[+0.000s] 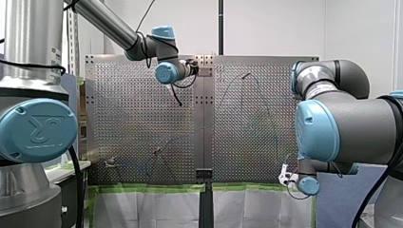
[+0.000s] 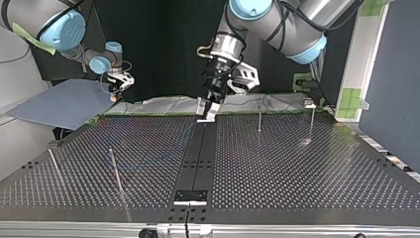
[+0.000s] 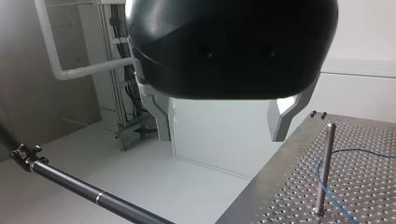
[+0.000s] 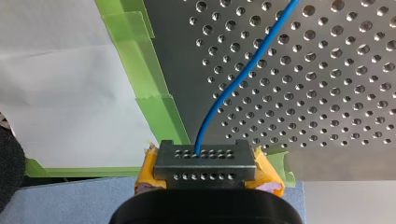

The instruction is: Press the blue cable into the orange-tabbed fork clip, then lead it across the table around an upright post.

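Note:
In the right wrist view the blue cable (image 4: pixel 243 79) runs over the perforated table (image 4: pixel 327 93) and ends between the yellow pads (image 4: pixel 149 175) of my right gripper (image 4: pixel 205 158), which is shut on it at the table's taped edge. My left gripper (image 3: pixel 222 123) hangs open and empty past the table's edge. Ahead of it stands an upright post (image 3: pixel 324 172) with the blue cable (image 3: pixel 336 193) lying by its foot. In the front view a small orange-marked clip (image 1: pixel 156 152) sits low on the plate, and my left gripper (image 1: pixel 192 68) is at the far edge.
In the top view thin posts (image 2: pixel 115 168) (image 2: pixel 259 115) stand on both halves of the table. A small clip (image 2: pixel 309 103) sits at the far right. Green tape (image 4: pixel 154 98) lines the table edge. A black rod (image 3: pixel 93 196) crosses below my left gripper.

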